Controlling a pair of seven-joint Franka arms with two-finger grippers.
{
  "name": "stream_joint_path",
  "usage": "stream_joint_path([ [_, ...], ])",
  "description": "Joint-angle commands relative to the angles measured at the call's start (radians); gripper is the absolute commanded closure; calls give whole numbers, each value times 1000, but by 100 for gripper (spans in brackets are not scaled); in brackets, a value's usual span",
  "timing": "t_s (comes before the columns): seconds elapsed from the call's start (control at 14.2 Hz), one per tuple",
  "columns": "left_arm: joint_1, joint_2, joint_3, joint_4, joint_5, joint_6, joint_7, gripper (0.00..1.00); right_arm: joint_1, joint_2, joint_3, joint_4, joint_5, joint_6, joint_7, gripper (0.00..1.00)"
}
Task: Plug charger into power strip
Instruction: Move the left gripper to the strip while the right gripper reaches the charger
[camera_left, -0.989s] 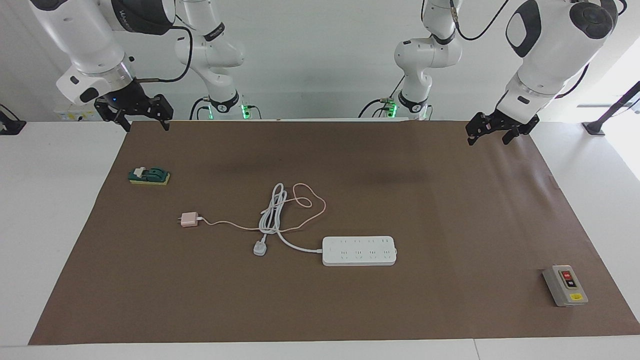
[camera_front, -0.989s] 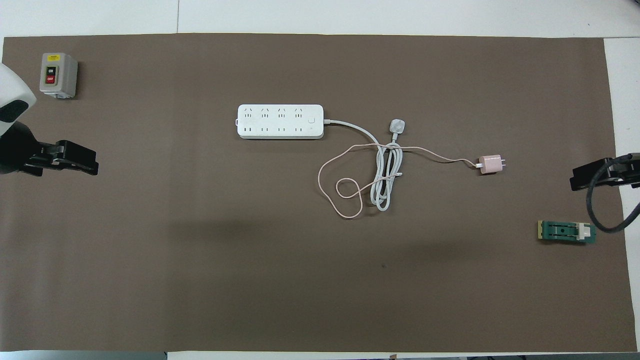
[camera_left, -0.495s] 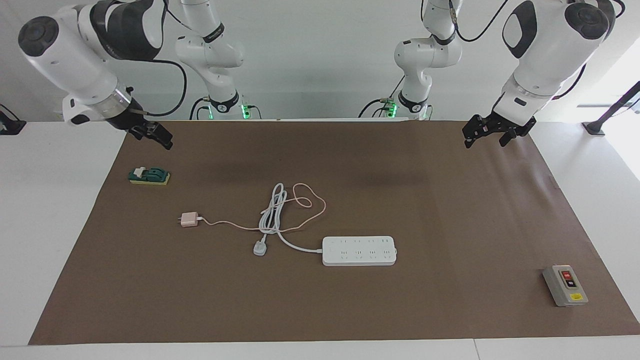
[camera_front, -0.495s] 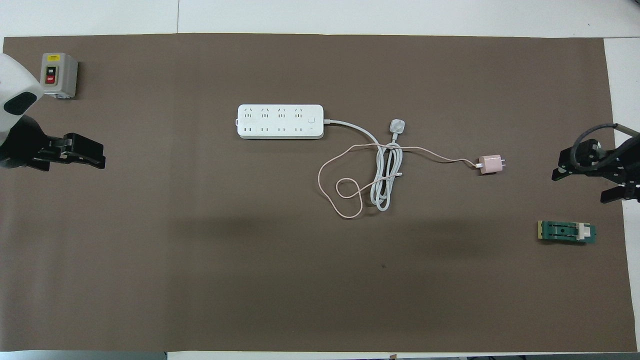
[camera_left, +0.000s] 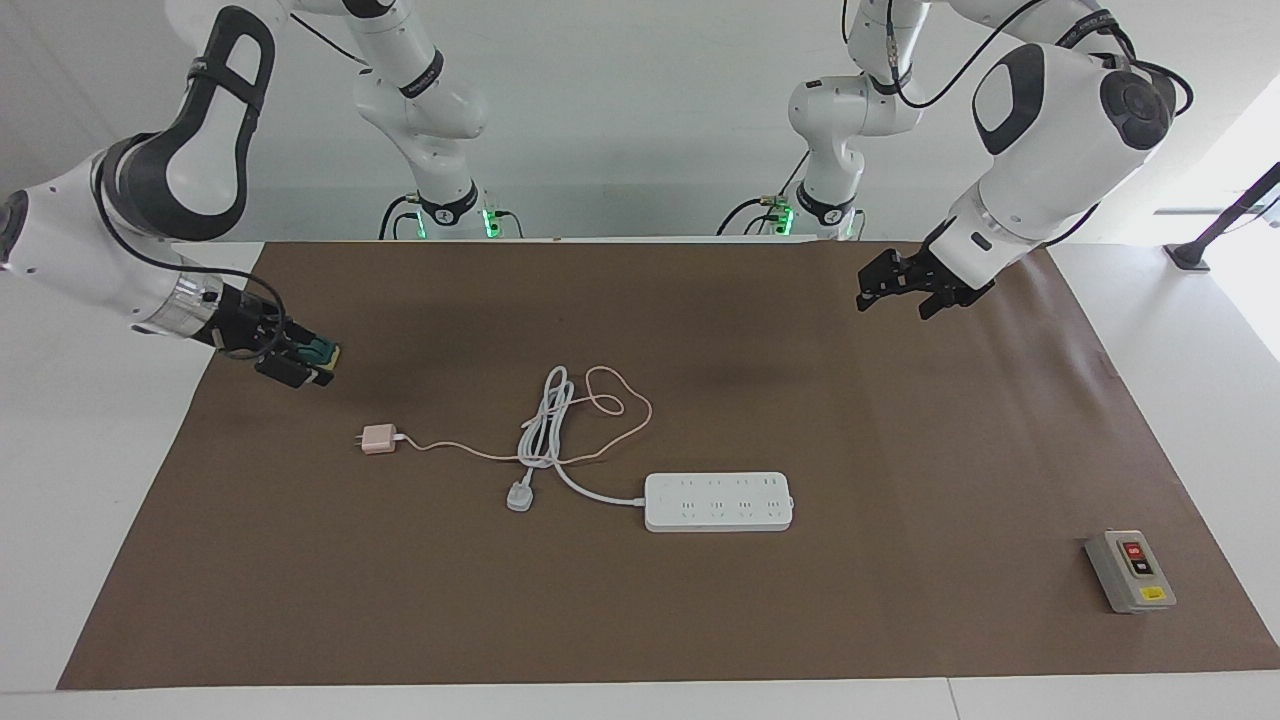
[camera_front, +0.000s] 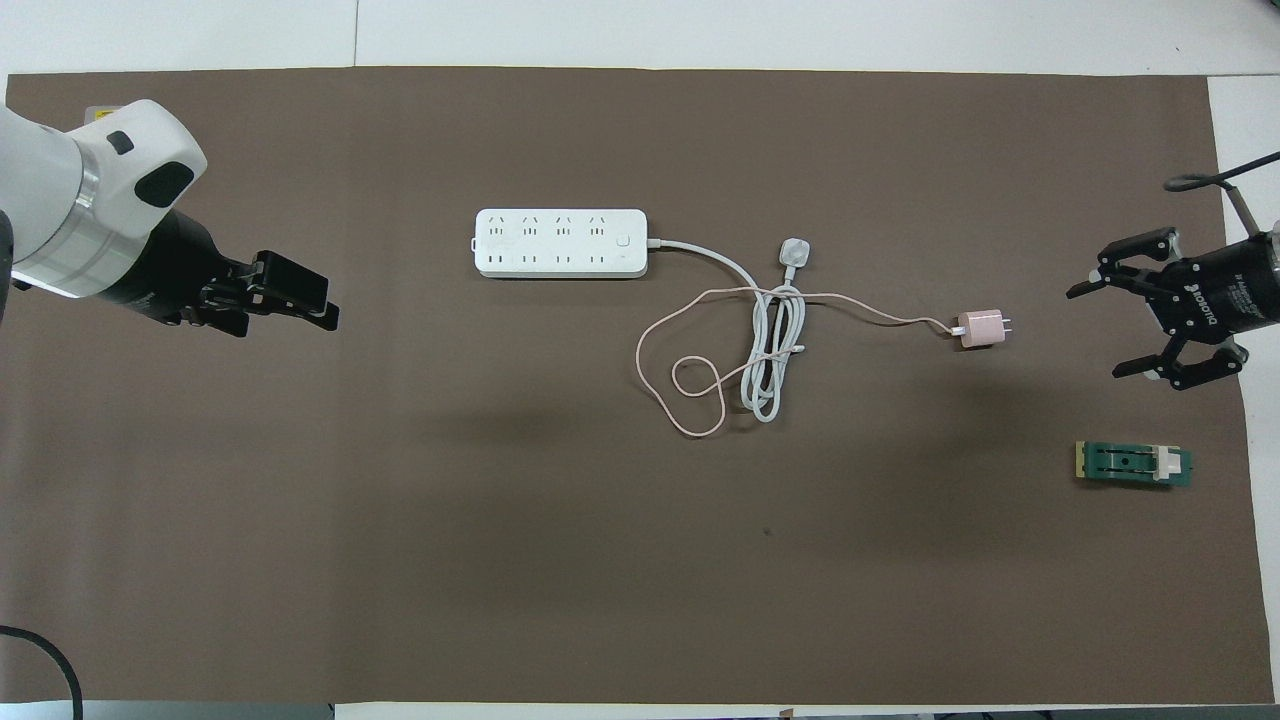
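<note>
The pale-pink charger (camera_left: 377, 439) (camera_front: 981, 327) lies on the brown mat, prongs toward the right arm's end. Its thin pink cable (camera_left: 620, 400) (camera_front: 690, 400) loops over a bundled white cord. The white power strip (camera_left: 718, 501) (camera_front: 560, 243) lies flat, sockets up, farther from the robots than the cable loop. My right gripper (camera_left: 292, 355) (camera_front: 1094, 334) is open, well above the mat, apart from the charger on the right arm's side. My left gripper (camera_left: 893, 297) (camera_front: 318, 303) is open and empty, raised over the mat toward the left arm's end.
A white plug (camera_left: 519, 496) (camera_front: 795, 253) on a thick white cord lies beside the strip. A green block (camera_left: 322, 351) (camera_front: 1133, 465) sits near the right gripper. A grey button box (camera_left: 1130, 571) stands at the left arm's end, mostly hidden overhead by the arm.
The right gripper has come down and turned toward the charger, showing open fingers. The left gripper has moved in over the mat toward the middle. Charger and strip have not moved.
</note>
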Motion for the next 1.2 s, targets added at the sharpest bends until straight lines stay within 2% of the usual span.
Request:
stream_joint_path([
  [0.0,11,63,5,39,-124,28,32,0,-43,93,13,9,56,57,29,0],
  [0.07,22,86,5,47,-167,37,55,0,-43,117,13,9,75,69,32,0],
  [0.42,33,184,6,46,-646,55,152,0,-43,229,11,4,203,75,40,0],
  [0.57,43,212,9,0,-841,55,164,0,-65,259,11,3,240,74,35,0],
  [0.71,60,215,9,-89,-955,57,308,0,-57,262,11,1,244,92,35,0],
  [0.85,73,221,9,-187,-1035,45,587,0,-59,291,11,1,276,109,27,0],
  [1.13,85,266,9,-286,-1194,35,776,0,-50,308,11,-2,287,135,7,0],
])
